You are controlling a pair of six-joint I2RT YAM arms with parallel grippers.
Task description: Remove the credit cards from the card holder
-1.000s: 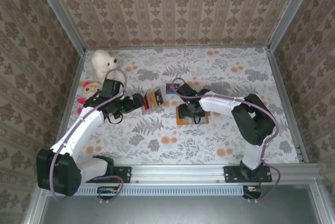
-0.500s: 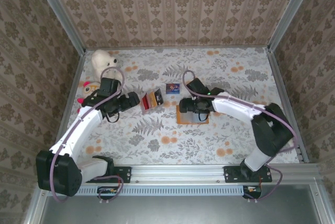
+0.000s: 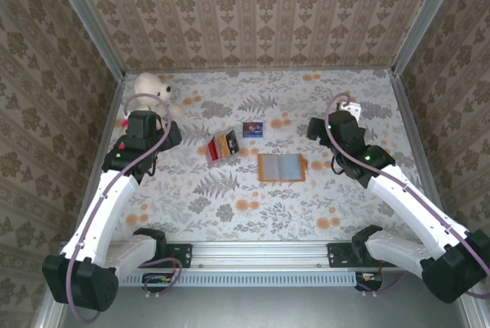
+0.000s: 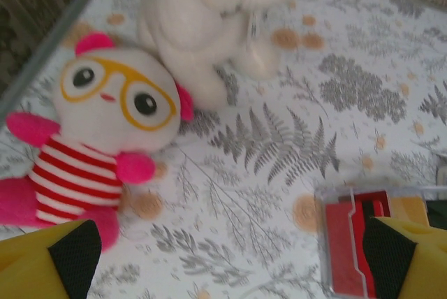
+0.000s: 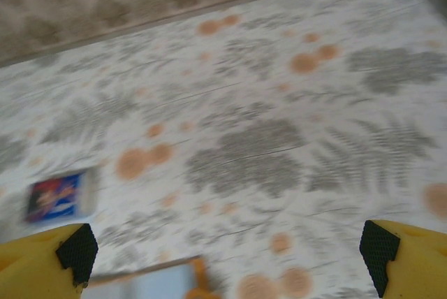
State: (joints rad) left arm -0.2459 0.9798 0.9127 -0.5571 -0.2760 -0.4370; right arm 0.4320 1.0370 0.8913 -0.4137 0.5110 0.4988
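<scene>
The card holder [image 3: 281, 167] lies open and flat mid-table, tan-orange with greyish pockets; one orange corner of the card holder [image 5: 192, 278] shows low in the right wrist view. The credit cards [image 3: 222, 146], red, yellow and dark, lie in a fanned stack to its left; the red one of the credit cards [image 4: 349, 243] is beside my right finger in the left wrist view. My left gripper [image 3: 155, 132] is open near the toys, nothing between its fingers [image 4: 66, 257]. My right gripper [image 3: 320, 129] is open to the right of the holder and apart from it.
A white plush bear [image 3: 150, 90] and a pink striped toy with yellow glasses [image 4: 105, 124] sit at the far left by the wall. A small dark-blue square [image 3: 252, 129] lies behind the holder. Patterned walls and metal rails close in the table.
Both arms have drawn back from the middle. The right gripper left the card holder, swung right and opened wider. The left gripper moved left, away from the cards, toward the toys.
</scene>
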